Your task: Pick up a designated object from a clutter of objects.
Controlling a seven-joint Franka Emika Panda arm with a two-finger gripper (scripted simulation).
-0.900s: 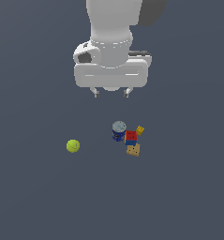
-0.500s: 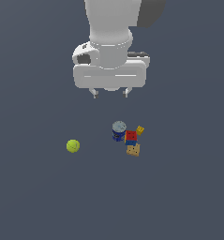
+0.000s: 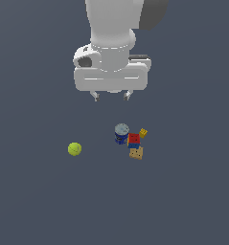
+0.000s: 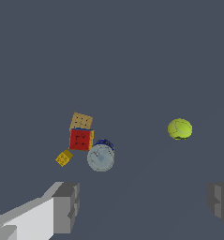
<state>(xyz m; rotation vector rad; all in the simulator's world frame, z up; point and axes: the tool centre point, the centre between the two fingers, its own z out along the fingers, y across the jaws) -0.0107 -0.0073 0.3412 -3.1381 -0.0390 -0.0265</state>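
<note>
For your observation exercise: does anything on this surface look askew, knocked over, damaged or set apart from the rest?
Nothing is damaged or spilled. The blue can stands upright beside the red-and-blue cube, tan block and tiny yellow-orange block. Only the yellow-green ball lies apart, toward the exterior view's left. The open gripper hovers above, holding nothing.

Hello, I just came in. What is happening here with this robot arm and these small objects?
A single robot arm hangs above a dark surface with its gripper open and empty. Below it sits a small cluster: a blue can, a red-and-blue cube, a tan block and a tiny yellow-orange block, which it is meant to pick up. A yellow-green ball lies apart, toward the exterior view's left. Nothing has been grasped yet.
</note>
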